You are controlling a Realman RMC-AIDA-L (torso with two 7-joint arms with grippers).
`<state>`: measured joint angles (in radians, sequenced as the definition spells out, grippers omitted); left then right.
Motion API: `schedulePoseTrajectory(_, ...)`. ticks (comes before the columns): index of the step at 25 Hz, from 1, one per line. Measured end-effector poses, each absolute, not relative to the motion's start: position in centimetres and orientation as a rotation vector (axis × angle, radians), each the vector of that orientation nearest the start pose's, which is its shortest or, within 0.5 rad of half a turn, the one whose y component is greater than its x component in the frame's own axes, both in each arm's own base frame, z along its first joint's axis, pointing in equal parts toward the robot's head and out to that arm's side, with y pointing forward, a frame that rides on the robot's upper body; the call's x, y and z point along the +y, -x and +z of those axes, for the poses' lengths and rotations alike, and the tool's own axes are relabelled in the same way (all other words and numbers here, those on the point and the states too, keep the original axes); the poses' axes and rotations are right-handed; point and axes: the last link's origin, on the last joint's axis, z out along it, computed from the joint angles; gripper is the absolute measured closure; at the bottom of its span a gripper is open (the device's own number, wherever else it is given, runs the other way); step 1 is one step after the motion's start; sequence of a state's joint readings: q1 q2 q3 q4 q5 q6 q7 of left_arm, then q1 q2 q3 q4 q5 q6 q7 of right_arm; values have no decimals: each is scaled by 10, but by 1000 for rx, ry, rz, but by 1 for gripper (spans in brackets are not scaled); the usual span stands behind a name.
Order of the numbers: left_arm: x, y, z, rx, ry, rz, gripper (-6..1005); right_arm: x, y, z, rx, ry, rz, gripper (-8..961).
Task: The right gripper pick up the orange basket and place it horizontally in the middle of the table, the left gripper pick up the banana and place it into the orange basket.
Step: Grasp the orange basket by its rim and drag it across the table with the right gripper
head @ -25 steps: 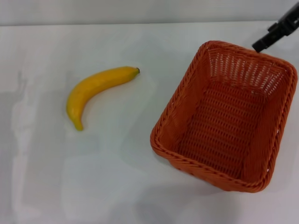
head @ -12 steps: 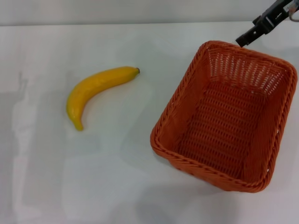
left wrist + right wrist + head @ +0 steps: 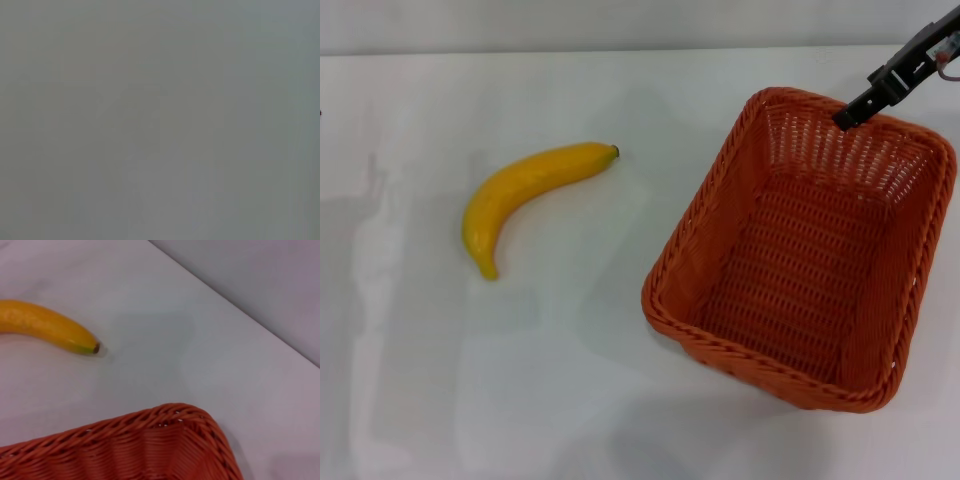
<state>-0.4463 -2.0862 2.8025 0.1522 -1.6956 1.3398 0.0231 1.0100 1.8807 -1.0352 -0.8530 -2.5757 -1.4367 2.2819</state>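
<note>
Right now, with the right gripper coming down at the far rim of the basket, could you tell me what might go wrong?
1. The right gripper is at the far rim of the basket, near its middle; a grasp there may tilt or swing it when lifted.
2. The basket sits askew on the table; turning it level from a rim hold may let it slip.
3. The banana lies to the basket's left; a wide swing could knock it.

Glossy white table (image 3: 570,400), banana (image 3: 525,195) lying left, orange basket (image 3: 720,200) resting right, well apart
</note>
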Motion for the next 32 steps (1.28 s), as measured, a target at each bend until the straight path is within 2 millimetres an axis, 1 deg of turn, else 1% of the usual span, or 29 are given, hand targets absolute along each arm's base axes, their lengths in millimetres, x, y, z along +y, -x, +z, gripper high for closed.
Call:
schedulePoseTrajectory(3, 318, 344, 18, -500, 1277, -644, 149, 461, -150, 71, 739, 2561, -348, 146)
schedulePoseTrajectory(8, 318, 344, 17, -505, 1280, -647, 150, 461, -156, 64, 735, 2552, -376, 146)
schedulePoseTrajectory(19, 318, 344, 17, -507, 1281, -647, 148, 460, -160, 55, 718, 2554, -394, 147)
schedulePoseTrajectory(32, 319, 341, 14, -499, 1303, -650, 149, 457, -170, 40, 699, 2543, -471, 146)
